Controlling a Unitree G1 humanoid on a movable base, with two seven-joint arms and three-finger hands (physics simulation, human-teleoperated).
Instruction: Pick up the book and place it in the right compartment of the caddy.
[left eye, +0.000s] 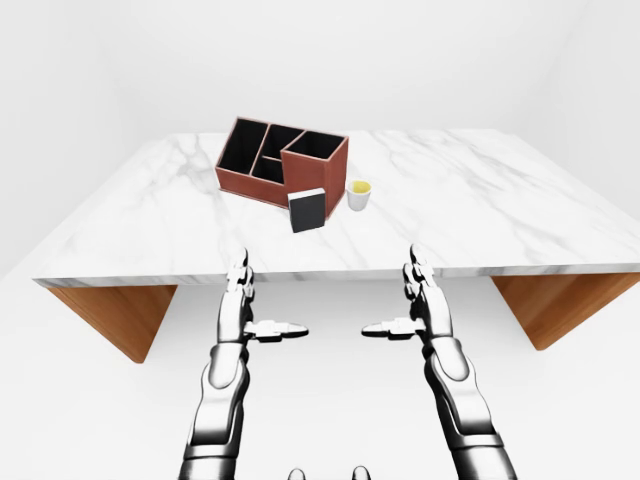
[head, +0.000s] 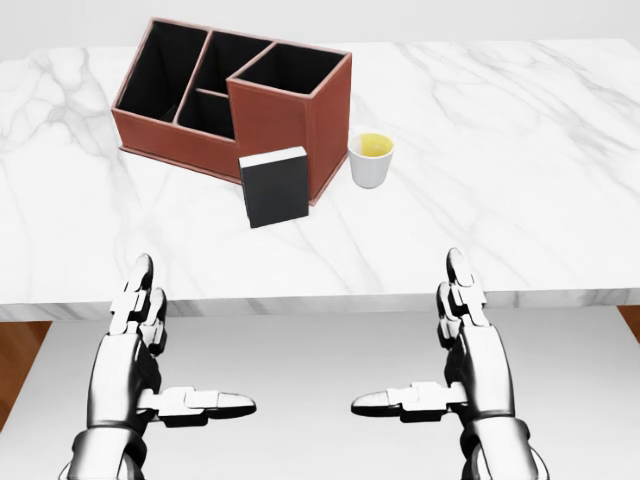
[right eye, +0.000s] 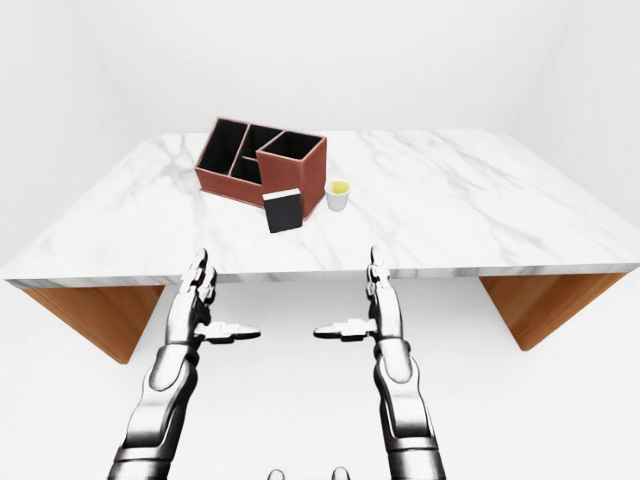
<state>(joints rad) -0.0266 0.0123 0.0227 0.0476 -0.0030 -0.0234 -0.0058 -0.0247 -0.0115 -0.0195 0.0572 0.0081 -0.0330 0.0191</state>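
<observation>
A black book (head: 275, 187) with a white top edge stands upright on the marble table (head: 520, 180), leaning against the near wall of a reddish-brown caddy (head: 290, 120). The caddy has several dark compartments; the tall one (head: 290, 68) is at its right end in the head view. My left hand (head: 150, 345) and right hand (head: 455, 345) hover below the table's near edge, both open with fingers straight and thumbs pointing inward. Neither hand touches anything, and both are well short of the book.
A small white cup (head: 371, 159) with yellow contents stands just right of the caddy. The table's near edge (left eye: 330, 274) runs across above my hands. Wooden table supports (left eye: 120, 315) show at both sides over a white floor.
</observation>
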